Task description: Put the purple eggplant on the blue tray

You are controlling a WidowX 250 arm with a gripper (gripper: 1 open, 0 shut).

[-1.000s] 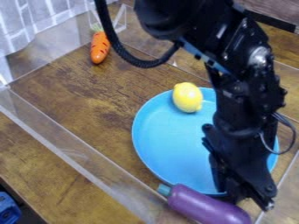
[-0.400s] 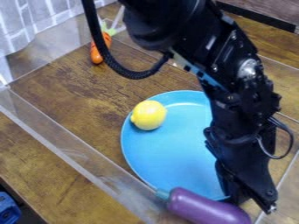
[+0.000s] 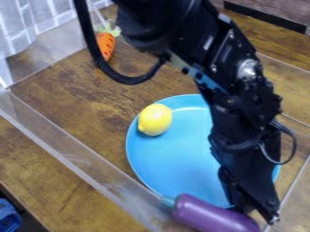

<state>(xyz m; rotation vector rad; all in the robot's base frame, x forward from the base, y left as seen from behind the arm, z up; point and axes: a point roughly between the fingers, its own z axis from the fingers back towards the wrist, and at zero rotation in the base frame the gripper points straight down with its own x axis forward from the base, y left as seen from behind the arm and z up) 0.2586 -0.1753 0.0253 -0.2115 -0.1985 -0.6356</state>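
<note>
The purple eggplant (image 3: 208,216) lies on the wooden table just past the near rim of the blue tray (image 3: 182,154), its teal stem end pointing left. My gripper (image 3: 251,208) reaches straight down just behind the eggplant's right end, and its fingers are not shut on it. The black arm hides the tray's right side. A yellow lemon (image 3: 154,119) rests on the left part of the tray.
An orange carrot (image 3: 107,42) lies at the back left, partly behind a black cable. A clear plastic wall (image 3: 72,154) runs along the front left of the wooden table (image 3: 72,86), close to the eggplant's stem.
My gripper has not closed on the eggplant's right end. The lemon rolled left across the tray, and the tray shifted slightly left.
</note>
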